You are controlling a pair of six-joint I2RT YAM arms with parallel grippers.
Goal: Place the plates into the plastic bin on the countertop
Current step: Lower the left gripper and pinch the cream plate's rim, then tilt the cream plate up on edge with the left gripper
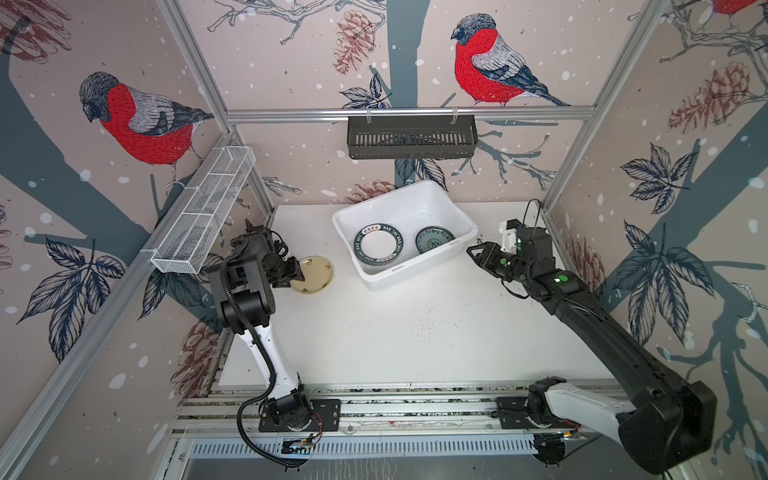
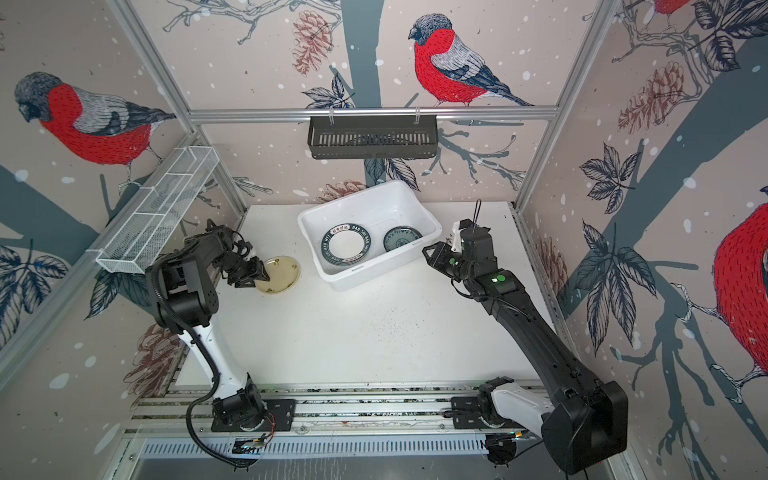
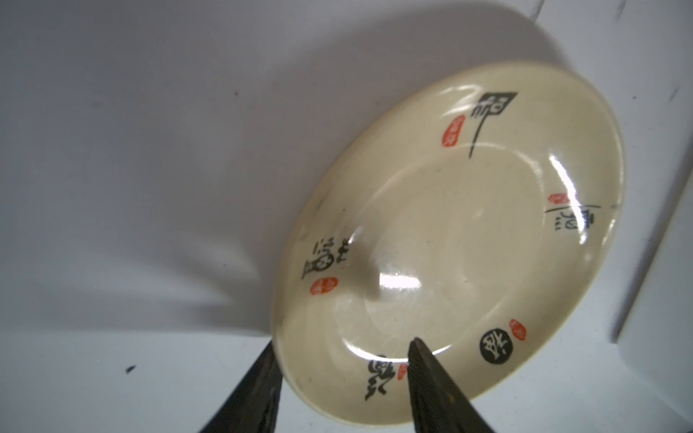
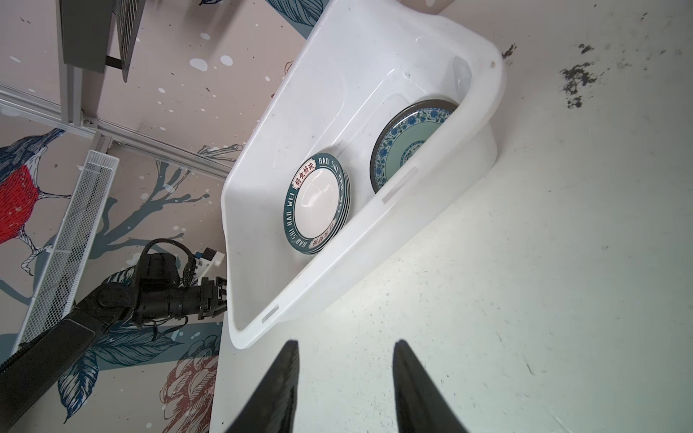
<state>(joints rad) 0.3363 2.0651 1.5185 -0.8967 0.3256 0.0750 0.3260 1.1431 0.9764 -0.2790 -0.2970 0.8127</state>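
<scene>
One yellow plate (image 1: pixel 316 272), left gripper (image 3: pixel 341 343) straddling rim, apart from bin (image 1: pixel 415 270)

Bullfinch-and-pinecone wallpaper (image 1: pixel 291 62) on three walls; black slotted basket (image 1: pixel 411 141) hangs on rear rail (image 1: pixel 291 115); white mesh basket (image 1: pixel 203 208) left.

You get bright, even light in both top views, though the wide lens stretches everything toward the edges. In the left wrist view, white glare streaks the pale yellow plate (image 3: pixel 450 232), soft shadows fan across the countertop (image 3: pixel 150 375), and the near black fingers (image 3: pixel 427 390) blur.
</scene>
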